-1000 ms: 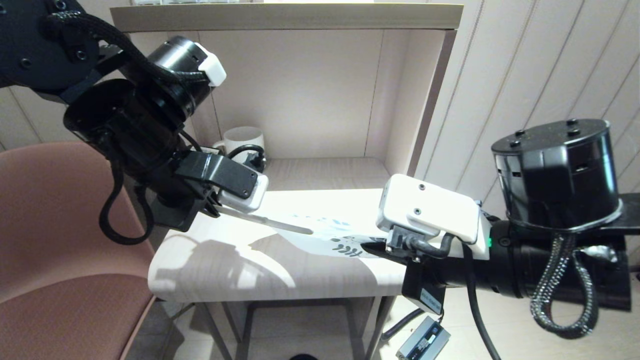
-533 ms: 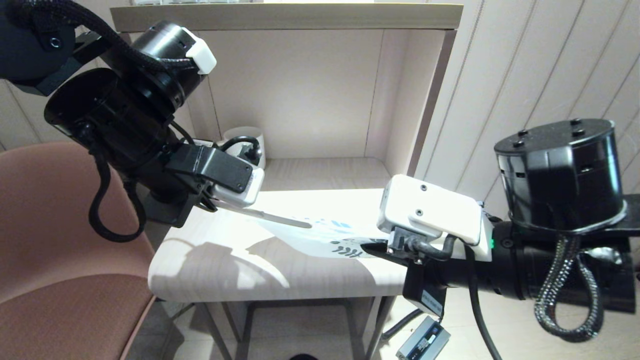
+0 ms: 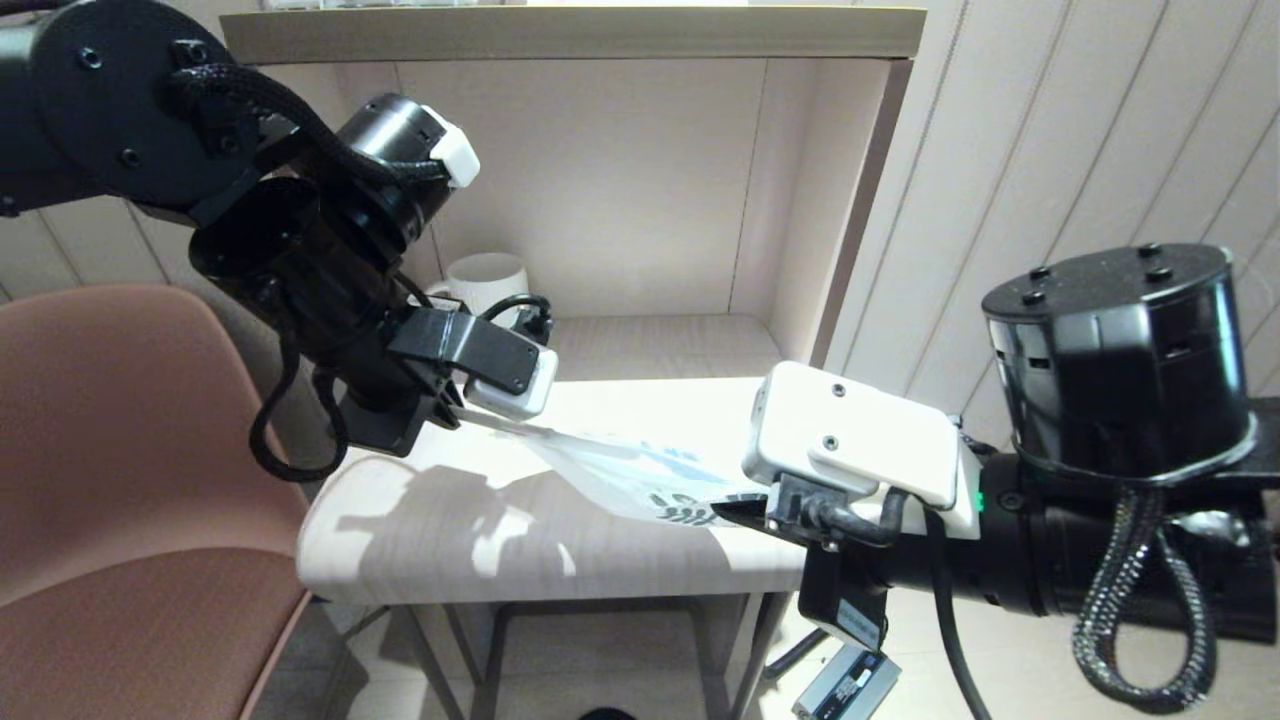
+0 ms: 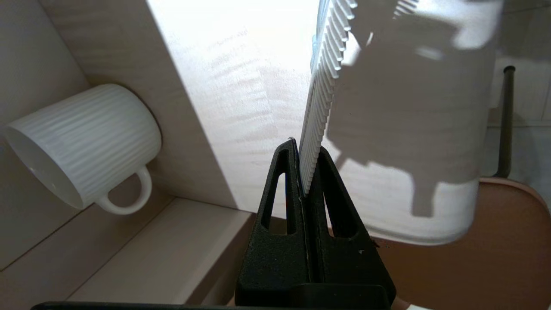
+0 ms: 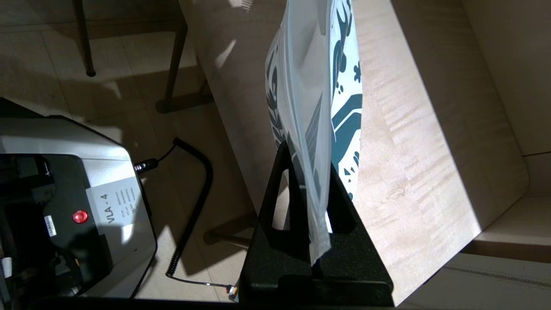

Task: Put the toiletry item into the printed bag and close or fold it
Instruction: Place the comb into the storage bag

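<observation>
The toiletry item, a thin white comb, sticks out of my left gripper, which is shut on its handle end above the table's left side. Its far end reaches the mouth of the printed bag and disappears there. The bag is a translucent white pouch with dark blue leaf prints, held stretched just above the table. My right gripper is shut on its printed end at the table's right front.
A white ribbed mug stands in the shelf niche behind my left gripper. The small wooden table is boxed in by shelf walls at the back and right. A brown chair is to the left.
My left arm has swung right and forward, carrying the comb's tip from over the bag into its mouth. The right gripper has shifted slightly left with the bag.
</observation>
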Robot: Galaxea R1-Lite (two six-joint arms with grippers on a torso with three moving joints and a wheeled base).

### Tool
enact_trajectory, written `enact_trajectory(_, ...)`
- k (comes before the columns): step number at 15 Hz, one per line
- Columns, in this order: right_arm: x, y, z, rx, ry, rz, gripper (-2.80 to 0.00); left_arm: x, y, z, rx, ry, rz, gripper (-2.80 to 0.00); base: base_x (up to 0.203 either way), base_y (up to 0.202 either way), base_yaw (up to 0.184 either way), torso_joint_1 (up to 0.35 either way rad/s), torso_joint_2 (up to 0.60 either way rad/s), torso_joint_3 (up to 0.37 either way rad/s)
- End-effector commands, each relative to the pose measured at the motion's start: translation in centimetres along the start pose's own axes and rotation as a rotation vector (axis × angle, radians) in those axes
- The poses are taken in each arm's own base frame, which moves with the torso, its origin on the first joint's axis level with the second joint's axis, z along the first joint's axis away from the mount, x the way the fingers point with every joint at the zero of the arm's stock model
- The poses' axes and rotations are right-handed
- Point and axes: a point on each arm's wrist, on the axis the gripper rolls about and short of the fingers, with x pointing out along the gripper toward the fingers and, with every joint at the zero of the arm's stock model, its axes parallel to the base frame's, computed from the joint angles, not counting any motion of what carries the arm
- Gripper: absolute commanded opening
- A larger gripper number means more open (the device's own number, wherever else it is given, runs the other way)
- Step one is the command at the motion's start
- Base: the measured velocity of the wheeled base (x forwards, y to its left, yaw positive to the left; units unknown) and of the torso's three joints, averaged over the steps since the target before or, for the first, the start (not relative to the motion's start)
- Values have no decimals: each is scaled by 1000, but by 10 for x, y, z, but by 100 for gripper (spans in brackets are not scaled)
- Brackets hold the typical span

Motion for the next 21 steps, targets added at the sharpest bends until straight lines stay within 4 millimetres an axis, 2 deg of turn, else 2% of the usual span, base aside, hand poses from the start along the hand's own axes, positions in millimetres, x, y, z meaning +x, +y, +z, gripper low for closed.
enact_trajectory(1, 1, 1, 0, -5, -1, 4, -280, 7, 1, 8, 25, -8, -9, -280, 0, 0, 0, 0, 0, 0)
enact_trajectory(4, 2, 4, 2, 0, -6, 16, -280, 4, 3, 25, 32, -53, 53, -280, 0, 0, 0, 0, 0, 0)
enact_trajectory(7, 1, 4, 2, 2, -10, 19, -280, -13, -1, 36, 28, -101, 91, -280, 0, 0, 0, 0, 0, 0)
enact_trajectory(14, -5, 7, 9, 26, -48, 45, -280, -26, -11, 33, 42, -99, 51, -280, 0, 0, 0, 0, 0, 0)
enact_trajectory(17, -5, 10, 7, 47, -61, 86, -280, -29, -17, 34, 83, -76, 17, -280, 0, 0, 0, 0, 0, 0)
enact_trajectory(21, -6, 17, 0, 44, -41, 107, -280, -43, -25, 26, 147, 2, 13, -280, 0, 0, 0, 0, 0, 0)
